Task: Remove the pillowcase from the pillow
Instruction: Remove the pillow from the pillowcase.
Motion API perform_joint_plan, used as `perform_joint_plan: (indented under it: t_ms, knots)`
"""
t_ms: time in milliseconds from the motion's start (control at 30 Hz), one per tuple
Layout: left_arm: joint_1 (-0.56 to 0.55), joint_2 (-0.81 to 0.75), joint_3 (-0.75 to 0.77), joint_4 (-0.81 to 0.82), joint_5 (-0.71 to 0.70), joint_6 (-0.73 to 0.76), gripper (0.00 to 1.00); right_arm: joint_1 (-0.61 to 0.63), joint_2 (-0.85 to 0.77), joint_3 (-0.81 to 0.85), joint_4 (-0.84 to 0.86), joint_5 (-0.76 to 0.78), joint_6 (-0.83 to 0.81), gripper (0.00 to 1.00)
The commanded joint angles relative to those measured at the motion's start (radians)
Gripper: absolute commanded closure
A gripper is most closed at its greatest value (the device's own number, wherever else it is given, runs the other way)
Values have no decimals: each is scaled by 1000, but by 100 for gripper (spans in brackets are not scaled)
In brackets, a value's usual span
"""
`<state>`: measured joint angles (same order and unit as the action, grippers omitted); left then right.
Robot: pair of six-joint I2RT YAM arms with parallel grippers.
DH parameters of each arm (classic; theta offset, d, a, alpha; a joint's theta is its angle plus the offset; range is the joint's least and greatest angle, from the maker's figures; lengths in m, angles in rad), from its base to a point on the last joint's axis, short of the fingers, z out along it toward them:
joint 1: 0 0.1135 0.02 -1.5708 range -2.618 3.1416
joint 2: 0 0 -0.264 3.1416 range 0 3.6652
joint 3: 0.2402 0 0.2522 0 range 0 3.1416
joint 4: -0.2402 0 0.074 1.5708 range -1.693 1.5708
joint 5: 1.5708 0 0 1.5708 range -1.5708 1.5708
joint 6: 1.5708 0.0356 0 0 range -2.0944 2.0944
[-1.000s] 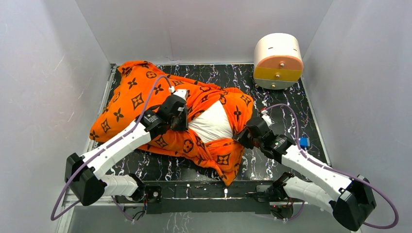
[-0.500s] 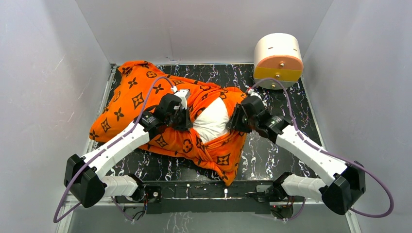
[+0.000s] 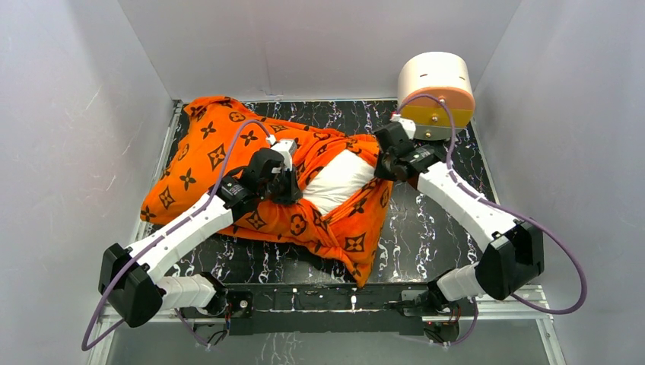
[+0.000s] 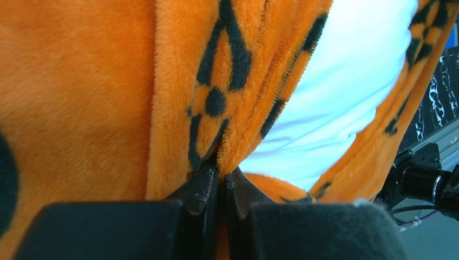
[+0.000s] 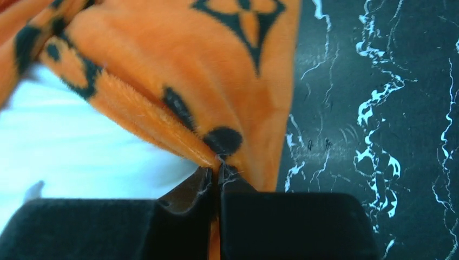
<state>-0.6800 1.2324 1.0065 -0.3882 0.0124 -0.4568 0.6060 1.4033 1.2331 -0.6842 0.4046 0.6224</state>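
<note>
The orange pillowcase (image 3: 220, 163) with dark brown motifs lies across the left and middle of the table. Through its opening shows the white pillow (image 3: 340, 179). My left gripper (image 3: 290, 187) is shut on the pillowcase's edge at the left side of the opening; the left wrist view has the plush fold (image 4: 238, 108) pinched between the jaws, with white pillow (image 4: 346, 92) beyond. My right gripper (image 3: 382, 161) is shut on the pillowcase's edge (image 5: 178, 130) at the right side of the opening, near the drawer box.
A round white box (image 3: 435, 93) with an orange and a yellow drawer stands at the back right corner, just behind my right wrist. Grey walls enclose the black marbled table (image 3: 449, 228). The pillowcase's lower corner (image 3: 356, 258) droops toward the front rail.
My right arm has swung from the pillowcase's front right side up to its back right edge and closed on the fabric there. The opening has widened. The left gripper has held its grip.
</note>
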Motion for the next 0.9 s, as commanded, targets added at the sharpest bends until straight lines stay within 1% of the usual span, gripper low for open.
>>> perform_joint_plan:
  t_ms: [0, 67, 167, 200, 267, 367, 433, 500, 567, 633, 667, 767, 800, 867]
  knots:
    - [2, -25, -43, -132, -116, -4, 100, -204, -4, -87, 36, 44, -83, 92]
    - [2, -29, -47, -129, -112, -7, 100, -216, 23, -156, 48, -24, -70, 92]
    - [2, -23, -56, -91, -61, -4, 100, -216, 70, -262, 111, -223, -62, 91]
    - [3, -18, -56, -79, -38, -4, 100, -216, 82, -278, 120, -264, -62, 91]
    - [2, -8, -55, -60, 3, -9, 100, -213, 75, -278, 116, -297, -57, 88]
    - [3, 2, -57, -38, 49, -17, 100, -214, -11, -226, 88, -314, -59, 75]
    - [2, 6, -57, -33, 54, -17, 100, -212, -77, -178, 75, -342, -82, 63]
    - [2, 10, -54, -26, 53, -20, 100, -211, -117, -125, 25, -384, -102, 51]
    - [2, 14, -51, -23, 56, -22, 100, -208, -144, -70, -50, -422, -100, 45]
    - [2, 19, -48, -19, 60, -22, 100, -200, -184, -69, -80, -464, -73, 36]
    - [2, 20, -47, -16, 62, -22, 100, -194, -210, -82, -83, -475, -35, 34]
    - [2, 28, -41, -14, 64, -19, 100, -171, -295, -139, -54, -522, 76, 33]
    - [2, 30, -39, -14, 67, -18, 100, -152, -323, -161, -35, -532, 116, 33]
    - [2, 33, -37, -12, 69, -16, 100, -97, -367, -184, 4, -512, 180, 28]
